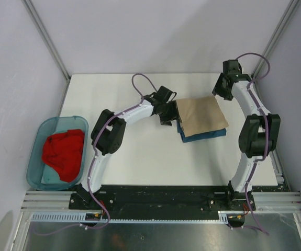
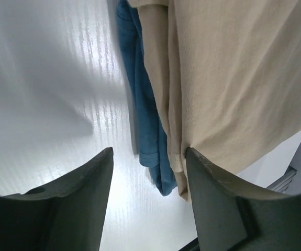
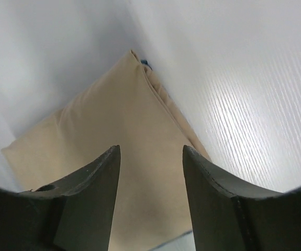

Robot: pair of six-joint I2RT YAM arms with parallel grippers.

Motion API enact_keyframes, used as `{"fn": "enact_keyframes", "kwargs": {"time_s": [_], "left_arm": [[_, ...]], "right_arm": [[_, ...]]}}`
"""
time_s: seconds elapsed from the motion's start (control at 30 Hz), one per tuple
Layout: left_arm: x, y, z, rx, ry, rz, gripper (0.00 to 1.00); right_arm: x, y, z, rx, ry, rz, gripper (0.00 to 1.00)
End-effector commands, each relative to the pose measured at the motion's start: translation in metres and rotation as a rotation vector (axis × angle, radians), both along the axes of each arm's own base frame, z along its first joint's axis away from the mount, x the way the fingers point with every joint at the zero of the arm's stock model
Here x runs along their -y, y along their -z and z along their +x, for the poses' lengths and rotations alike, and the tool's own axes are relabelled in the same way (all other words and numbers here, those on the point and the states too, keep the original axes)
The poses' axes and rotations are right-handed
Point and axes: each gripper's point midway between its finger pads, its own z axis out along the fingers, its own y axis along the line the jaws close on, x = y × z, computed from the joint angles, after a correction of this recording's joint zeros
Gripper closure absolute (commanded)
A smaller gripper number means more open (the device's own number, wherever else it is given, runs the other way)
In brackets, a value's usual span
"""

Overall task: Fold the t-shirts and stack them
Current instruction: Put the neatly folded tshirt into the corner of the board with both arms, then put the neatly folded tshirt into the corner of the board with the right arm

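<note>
Teal t-shirt (image 1: 205, 134) is mostly buried under the tan t-shirt (image 1: 201, 116); only a strip pokes out just ahead of the left gripper (image 2: 148, 151). In the left wrist view the tan one runs off the top and right edges. The fingers of the left gripper hide part of its near edge. Can't tell what's under the red t-shirt (image 1: 64, 151) in the bin (image 1: 34, 157).

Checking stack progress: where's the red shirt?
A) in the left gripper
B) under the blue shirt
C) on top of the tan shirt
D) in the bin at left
D: the red shirt lies crumpled in the bin, and the stack on the table is only the tan shirt on the blue one.
</note>
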Motion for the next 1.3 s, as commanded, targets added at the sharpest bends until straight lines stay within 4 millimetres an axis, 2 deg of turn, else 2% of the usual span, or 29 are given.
{"fn": "enact_keyframes", "kwargs": {"time_s": [0.0, 0.1, 0.27, 0.4, 0.57, 0.8, 0.97, 1.13, 1.27], "left_arm": [[-0.004, -0.034, 0.015, 0.092, 0.011, -0.028, 0.40], [-0.011, -0.038, 0.012, 0.100, 0.010, -0.018, 0.41], [-0.039, -0.047, 0.008, 0.116, -0.022, 0.010, 0.41], [-0.061, -0.058, 0.001, 0.137, -0.039, 0.025, 0.41], [-0.089, -0.066, -0.010, 0.149, -0.063, 0.041, 0.41], [-0.118, -0.074, -0.024, 0.165, -0.089, 0.048, 0.40], [-0.132, -0.077, -0.031, 0.171, -0.100, 0.045, 0.41], [-0.137, -0.080, -0.034, 0.177, -0.104, 0.039, 0.41], [-0.137, -0.080, -0.036, 0.177, -0.101, 0.033, 0.41]], "right_arm": [[-0.009, -0.029, -0.027, 0.058, 0.014, 0.058, 0.46], [-0.030, -0.014, -0.047, 0.033, -0.023, 0.101, 0.46], [-0.073, 0.016, -0.077, -0.025, -0.096, 0.110, 0.46], [-0.108, 0.028, -0.097, -0.048, -0.140, 0.105, 0.46], [-0.134, 0.046, -0.119, -0.089, -0.108, 0.122, 0.48], [-0.157, 0.087, -0.146, -0.163, -0.059, 0.230, 0.48], [-0.163, 0.104, -0.160, -0.186, -0.018, 0.280, 0.47], [-0.164, 0.099, -0.166, -0.166, -0.011, 0.284, 0.47], [-0.177, 0.085, -0.165, -0.114, -0.090, 0.268, 0.46]]}}
